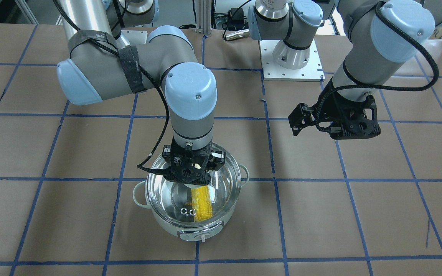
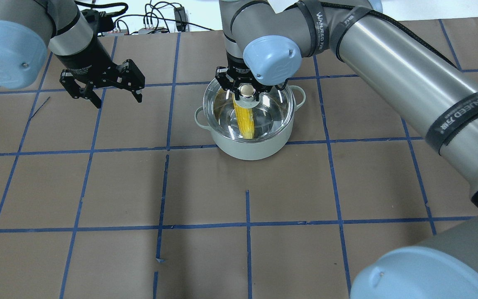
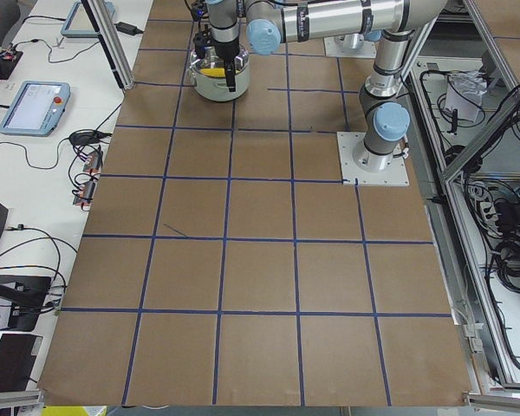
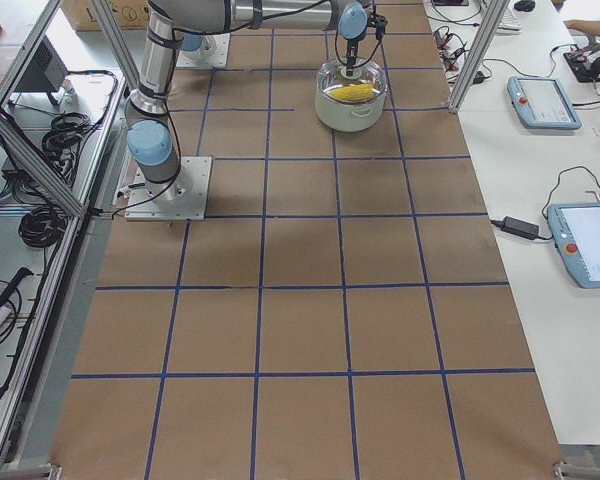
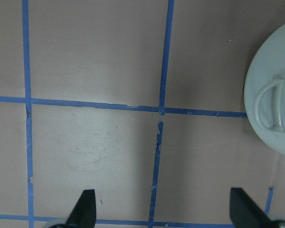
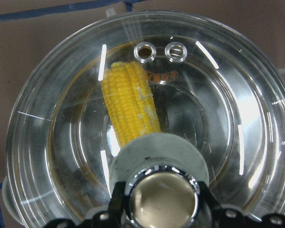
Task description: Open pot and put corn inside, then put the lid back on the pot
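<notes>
The pale mint-green pot (image 1: 190,232) stands on the table, also in the overhead view (image 2: 251,149). The yellow corn (image 1: 202,205) lies inside it, seen through the glass in the right wrist view (image 6: 130,109). The clear glass lid (image 1: 225,180) sits over the pot's rim; I cannot tell whether it is fully seated. My right gripper (image 2: 246,90) points straight down and is shut on the lid's metallic knob (image 6: 162,197). My left gripper (image 2: 118,99) is open and empty, hovering above the table well apart from the pot, whose side handle shows at the left wrist view's edge (image 5: 270,95).
The table is brown paper with a grid of blue tape lines (image 2: 247,224). The arms' white base plate (image 1: 292,69) is behind the pot. Tablets and cables lie on side benches (image 4: 540,100) beyond the table's edges.
</notes>
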